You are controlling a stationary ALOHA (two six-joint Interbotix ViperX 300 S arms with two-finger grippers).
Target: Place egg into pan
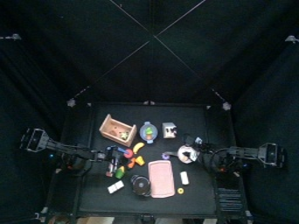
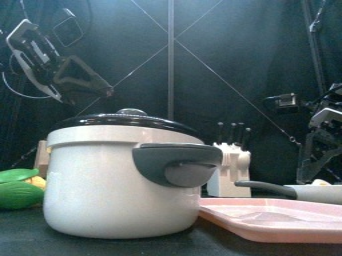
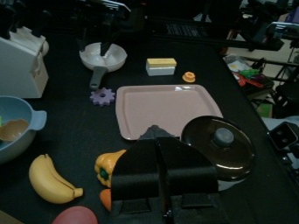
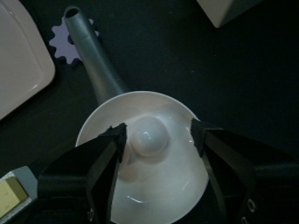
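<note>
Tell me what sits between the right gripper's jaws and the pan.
In the right wrist view, the white egg lies in the pan, between the open jaws of the right gripper. Neither jaw touches it.

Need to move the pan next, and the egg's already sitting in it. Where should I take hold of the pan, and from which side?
Grip the pan's grey handle, not the bowl: the white egg fills the middle of the pan and the rim is wide. The handle is a straight narrow bar sticking out from the bowl, so come from above, probably with jaws across its width. The right gripper hangs open above the egg.
</note>
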